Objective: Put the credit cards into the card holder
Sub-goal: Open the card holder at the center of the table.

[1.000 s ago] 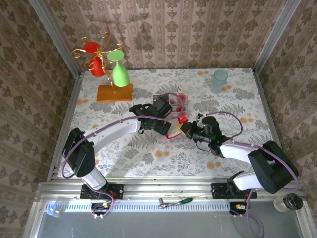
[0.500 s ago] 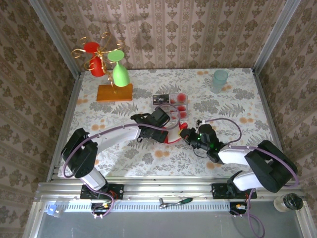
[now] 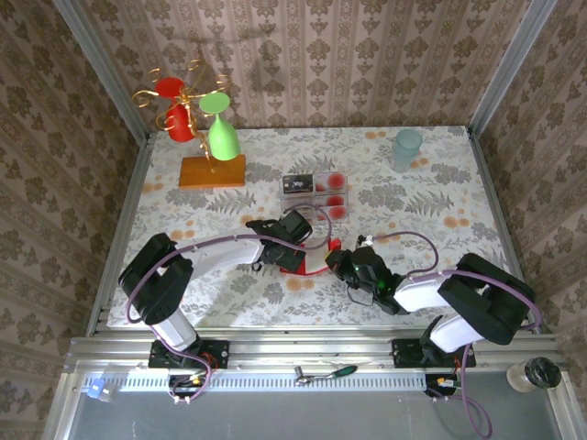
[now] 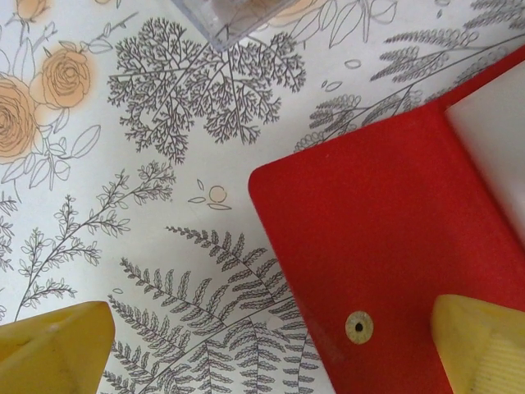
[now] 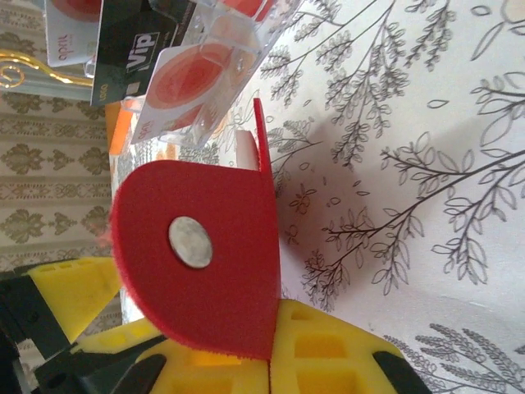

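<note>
The red card holder [image 3: 308, 264] lies opened on the floral table between both grippers. My right gripper [image 5: 271, 361] is shut on its raised flap [image 5: 197, 263], which carries a round metal snap. My left gripper [image 4: 267, 353] hangs open low over the holder's flat half [image 4: 394, 246]; one yellow fingertip [image 4: 480, 345] is over the red, the other [image 4: 53, 349] over the cloth. The credit cards sit in the clear tray [image 3: 316, 191]: a black card [image 5: 135, 49] and whitish cards with a red blotch [image 5: 184, 82].
A gold stand with red and green cups [image 3: 206, 128] on an orange base occupies the back left. A pale blue cup [image 3: 407, 148] stands at the back right. The tray's corner [image 4: 238, 16] lies just beyond the left gripper.
Both grippers have drawn back from the tray toward the near edge, the right one carrying the card holder with it. The left gripper has come down low over it.
</note>
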You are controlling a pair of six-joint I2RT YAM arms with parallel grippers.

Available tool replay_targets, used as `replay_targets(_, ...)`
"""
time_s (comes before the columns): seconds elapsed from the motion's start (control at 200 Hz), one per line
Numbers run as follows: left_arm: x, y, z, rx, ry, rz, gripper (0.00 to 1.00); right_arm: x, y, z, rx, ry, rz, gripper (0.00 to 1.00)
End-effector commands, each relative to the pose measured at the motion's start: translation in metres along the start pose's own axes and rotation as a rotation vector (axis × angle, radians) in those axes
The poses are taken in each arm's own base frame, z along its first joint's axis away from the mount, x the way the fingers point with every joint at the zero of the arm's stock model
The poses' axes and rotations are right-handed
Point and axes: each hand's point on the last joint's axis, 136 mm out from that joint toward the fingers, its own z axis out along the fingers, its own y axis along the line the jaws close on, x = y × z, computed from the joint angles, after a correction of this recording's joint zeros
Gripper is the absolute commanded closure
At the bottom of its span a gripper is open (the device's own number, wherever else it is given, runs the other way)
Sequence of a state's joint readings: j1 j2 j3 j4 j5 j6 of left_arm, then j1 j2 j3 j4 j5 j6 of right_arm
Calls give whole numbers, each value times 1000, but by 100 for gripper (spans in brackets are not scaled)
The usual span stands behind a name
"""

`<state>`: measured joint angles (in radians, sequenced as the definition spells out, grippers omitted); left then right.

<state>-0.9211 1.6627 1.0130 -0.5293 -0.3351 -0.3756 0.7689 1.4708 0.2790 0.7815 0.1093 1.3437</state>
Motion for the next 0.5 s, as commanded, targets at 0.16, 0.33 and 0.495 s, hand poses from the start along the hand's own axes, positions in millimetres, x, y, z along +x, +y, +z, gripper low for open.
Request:
replay_targets(0.16, 13, 9, 22, -67, 40, -12, 0, -17, -12, -12, 36, -84, 2, 54)
replay_targets(0.33, 15, 15, 26, -90, 44, -8, 0, -31, -13, -34, 70, -102, -34, 53)
replay_targets(0.495, 15, 21, 27, -95, 41, -18, 0, -48, -11, -62, 132, -120, -110, 59)
